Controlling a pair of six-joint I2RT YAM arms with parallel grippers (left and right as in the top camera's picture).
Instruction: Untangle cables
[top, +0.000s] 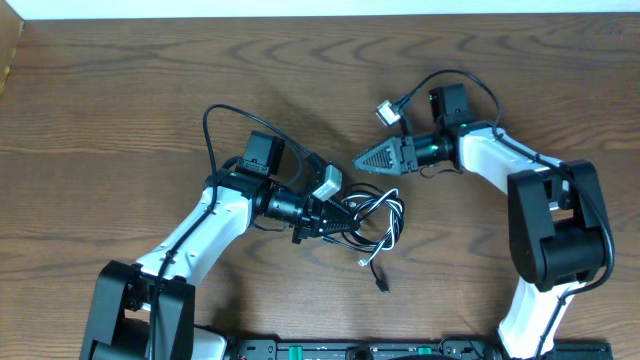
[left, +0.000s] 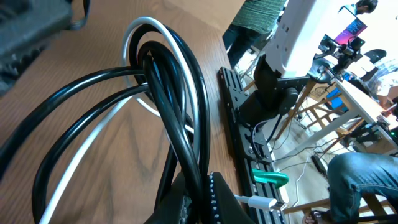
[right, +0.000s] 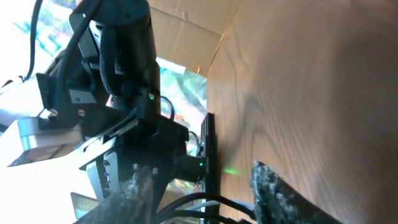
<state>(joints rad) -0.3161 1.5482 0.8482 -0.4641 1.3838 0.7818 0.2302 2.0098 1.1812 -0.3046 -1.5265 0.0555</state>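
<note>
Cables (top: 386, 214) are gripped in the left claw (top: 345, 222), which is closed tight on the bundle. From the left wrist, loops of the black cable (left: 177, 118) are seen pinched between the fingers (left: 219, 208) and fanned out ahead of them. The white cable (left: 155, 28) is arched over the far end of those loops and threaded among the black strands. Whether the white cable is also caught in the left claw cannot be told. From above, the tangle is seen held up above the table (top: 150, 90) just beyond the left claw's tip. One black end with its plug (top: 383, 285) is trailed off to the side of that claw, away from the bundle. The right claw (top: 362, 158) is set with its fingers apart and nothing is gripped between them. It is pointed toward the left claw. The tangle lies near the right claw's tip, off to one side, and neither cable is touched by it.
</note>
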